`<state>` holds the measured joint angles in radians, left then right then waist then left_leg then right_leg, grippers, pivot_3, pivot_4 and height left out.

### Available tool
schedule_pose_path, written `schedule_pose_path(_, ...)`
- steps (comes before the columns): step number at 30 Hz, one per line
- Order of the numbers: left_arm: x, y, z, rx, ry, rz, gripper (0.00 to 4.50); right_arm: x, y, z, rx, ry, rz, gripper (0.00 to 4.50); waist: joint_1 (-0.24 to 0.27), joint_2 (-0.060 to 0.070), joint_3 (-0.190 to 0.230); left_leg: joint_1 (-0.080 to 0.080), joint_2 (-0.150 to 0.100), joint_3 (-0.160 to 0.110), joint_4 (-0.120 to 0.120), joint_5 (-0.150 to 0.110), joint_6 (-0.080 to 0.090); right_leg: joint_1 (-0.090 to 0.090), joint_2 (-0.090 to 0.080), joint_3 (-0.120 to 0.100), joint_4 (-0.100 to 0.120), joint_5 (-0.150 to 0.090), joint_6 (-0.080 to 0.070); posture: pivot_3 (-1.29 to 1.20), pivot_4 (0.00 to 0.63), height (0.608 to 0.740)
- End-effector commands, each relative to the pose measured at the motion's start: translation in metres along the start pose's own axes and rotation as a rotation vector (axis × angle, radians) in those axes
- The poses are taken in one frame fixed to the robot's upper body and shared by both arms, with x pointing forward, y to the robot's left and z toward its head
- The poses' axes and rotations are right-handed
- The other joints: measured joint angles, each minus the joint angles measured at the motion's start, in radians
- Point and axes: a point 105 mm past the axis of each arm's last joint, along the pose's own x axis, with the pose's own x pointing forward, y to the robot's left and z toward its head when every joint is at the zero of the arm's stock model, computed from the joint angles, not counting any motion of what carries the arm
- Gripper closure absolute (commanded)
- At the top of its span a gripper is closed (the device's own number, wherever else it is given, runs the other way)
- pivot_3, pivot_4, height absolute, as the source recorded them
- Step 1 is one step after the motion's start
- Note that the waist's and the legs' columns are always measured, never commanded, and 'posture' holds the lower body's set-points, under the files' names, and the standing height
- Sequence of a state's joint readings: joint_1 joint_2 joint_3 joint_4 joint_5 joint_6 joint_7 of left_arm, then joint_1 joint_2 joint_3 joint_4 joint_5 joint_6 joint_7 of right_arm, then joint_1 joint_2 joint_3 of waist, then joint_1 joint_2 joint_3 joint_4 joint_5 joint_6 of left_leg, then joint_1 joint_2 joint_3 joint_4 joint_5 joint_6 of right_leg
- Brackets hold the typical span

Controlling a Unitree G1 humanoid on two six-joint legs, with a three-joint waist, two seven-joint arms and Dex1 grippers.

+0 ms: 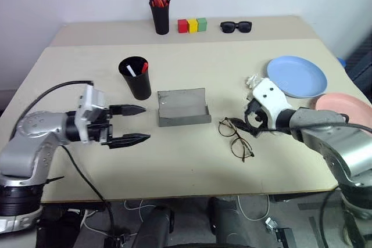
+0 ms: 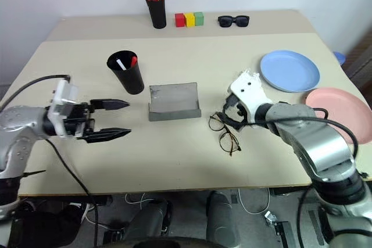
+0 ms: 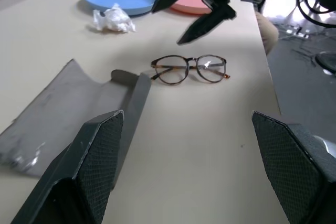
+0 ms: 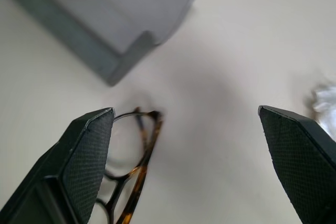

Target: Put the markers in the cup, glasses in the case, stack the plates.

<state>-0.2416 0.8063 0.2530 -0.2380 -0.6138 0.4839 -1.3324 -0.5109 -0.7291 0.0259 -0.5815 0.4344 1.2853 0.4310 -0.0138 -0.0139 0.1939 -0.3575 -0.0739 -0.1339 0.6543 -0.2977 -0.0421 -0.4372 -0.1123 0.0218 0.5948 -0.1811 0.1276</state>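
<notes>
The markers (image 1: pixel 135 69) stand in the cup (image 1: pixel 135 78); the case (image 1: pixel 182 107) lies open on the desk (image 1: pixel 192 166) beside it; the glasses (image 1: pixel 235 137) lie on the desk right of the case. The blue plate (image 1: pixel 296 76) and pink plate (image 1: pixel 344 107) sit side by side, unstacked; a crumpled paper (image 3: pixel 112 19) lies near the blue one. The left gripper (image 1: pixel 129 125) hovers with fingers spread, empty; the right gripper (image 4: pixel 190 156) hangs above the glasses, fingers wide apart, holding nothing.
</notes>
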Motion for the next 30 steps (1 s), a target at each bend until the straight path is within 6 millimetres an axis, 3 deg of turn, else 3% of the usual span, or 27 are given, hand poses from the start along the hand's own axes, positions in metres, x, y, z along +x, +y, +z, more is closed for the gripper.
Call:
schedule_pose_path(1, -0.012, -0.001, 0.012, 0.057, -0.030, 0.015, 0.51, -0.006, 0.000, -0.006, 0.048, 0.106, -0.017, 0.00, 0.004, 0.000, 0.000, 0.000, 0.000, 0.000, 0.000, 0.000, 0.000, 0.000, 0.000, 0.000, 0.000, 0.000, 0.000, 0.00, 0.150, 0.740)
schedule_pose_path(9, -0.006, 0.000, 0.014, 0.070, -0.067, 0.033, 0.51, -0.005, 0.014, -0.025, 0.125, 0.228, 0.070, 0.00, 0.002, 0.000, 0.000, 0.000, 0.000, 0.000, -0.001, 0.000, 0.000, 0.000, 0.000, -0.001, -0.001, 0.000, 0.000, 0.00, 0.150, 0.740)
schedule_pose_path(19, 0.003, -0.002, 0.013, 0.085, -0.081, 0.033, 0.51, 0.001, 0.015, -0.040, 0.171, 0.286, 0.064, 0.00, 0.001, 0.000, 0.000, 0.000, 0.000, 0.000, -0.001, 0.000, 0.000, 0.000, 0.000, 0.000, -0.001, 0.000, 0.000, 0.00, 0.150, 0.740)
schedule_pose_path(22, 0.004, -0.003, 0.012, 0.091, -0.079, 0.035, 0.44, 0.000, 0.016, -0.044, 0.153, 0.315, 0.063, 0.82, 0.001, 0.000, 0.000, 0.000, 0.000, 0.000, -0.001, 0.000, 0.000, 0.000, 0.000, 0.000, -0.001, 0.000, 0.000, 0.00, 0.150, 0.740)
schedule_pose_path(25, 0.004, -0.003, 0.012, 0.093, -0.078, 0.037, 0.44, 0.000, 0.017, -0.044, 0.151, 0.319, 0.069, 2.27, 0.000, 0.000, 0.000, 0.000, 0.000, 0.000, -0.001, 0.000, 0.000, 0.000, 0.000, 0.000, -0.001, 0.000, 0.000, 0.00, 0.150, 0.740)
schedule_pose_path(30, 0.004, -0.002, 0.011, 0.097, -0.074, 0.041, 0.44, -0.001, 0.017, -0.042, 0.150, 0.320, 0.075, 2.27, 0.001, 0.000, 0.000, 0.000, 0.000, 0.000, -0.001, 0.000, 0.001, 0.000, 0.000, 0.000, -0.001, 0.000, 0.001, 0.00, 0.150, 0.740)
